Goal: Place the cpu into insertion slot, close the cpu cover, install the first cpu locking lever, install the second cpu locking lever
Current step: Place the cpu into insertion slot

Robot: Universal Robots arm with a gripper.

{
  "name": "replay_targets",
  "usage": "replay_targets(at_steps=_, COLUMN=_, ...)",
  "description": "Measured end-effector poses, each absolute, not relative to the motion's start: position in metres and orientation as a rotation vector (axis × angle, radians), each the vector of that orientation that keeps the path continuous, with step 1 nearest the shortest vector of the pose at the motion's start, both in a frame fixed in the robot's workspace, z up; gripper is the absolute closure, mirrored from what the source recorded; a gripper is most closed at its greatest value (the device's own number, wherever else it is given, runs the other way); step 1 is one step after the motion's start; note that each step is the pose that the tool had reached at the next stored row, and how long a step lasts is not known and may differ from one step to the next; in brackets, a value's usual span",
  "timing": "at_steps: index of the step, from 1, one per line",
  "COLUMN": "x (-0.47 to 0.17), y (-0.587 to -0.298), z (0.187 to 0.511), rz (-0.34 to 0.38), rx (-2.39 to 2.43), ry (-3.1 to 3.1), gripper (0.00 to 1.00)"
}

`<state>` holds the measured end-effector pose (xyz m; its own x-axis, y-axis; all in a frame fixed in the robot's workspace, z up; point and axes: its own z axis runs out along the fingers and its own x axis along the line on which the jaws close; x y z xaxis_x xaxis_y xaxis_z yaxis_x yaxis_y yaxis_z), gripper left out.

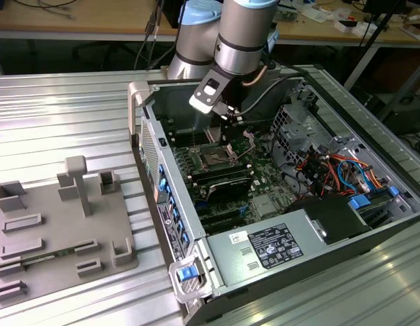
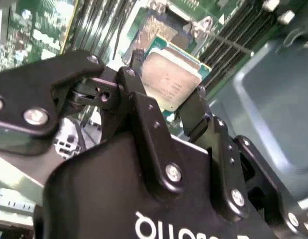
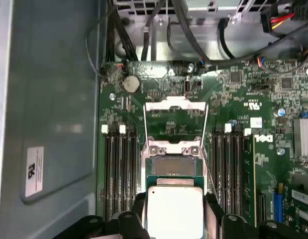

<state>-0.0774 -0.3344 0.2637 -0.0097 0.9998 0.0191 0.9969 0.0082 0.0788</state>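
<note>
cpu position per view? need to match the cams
Exterior view: cpu too small to pick out; the claw hangs above the insertion slot.
First wrist view: cpu gripped between the claw's fingers, insertion slot just past it.
Second wrist view: cpu clamped in the claw, metal face showing.
Shared landmark: the insertion slot.

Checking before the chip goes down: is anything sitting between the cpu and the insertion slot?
Nothing visible. The end effector grips the cpu by two edges close over the insertion slot, whose visible face lies bare, and the cpu cover is swung open, off the slot.
</note>
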Motion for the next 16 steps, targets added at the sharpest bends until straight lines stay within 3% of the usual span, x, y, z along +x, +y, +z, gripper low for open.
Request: replay_targets(at_steps=16, x=-0.073, y=-0.334, z=0.249, rz=0.106, rx=2.181, ry=2.201, gripper=0.45)
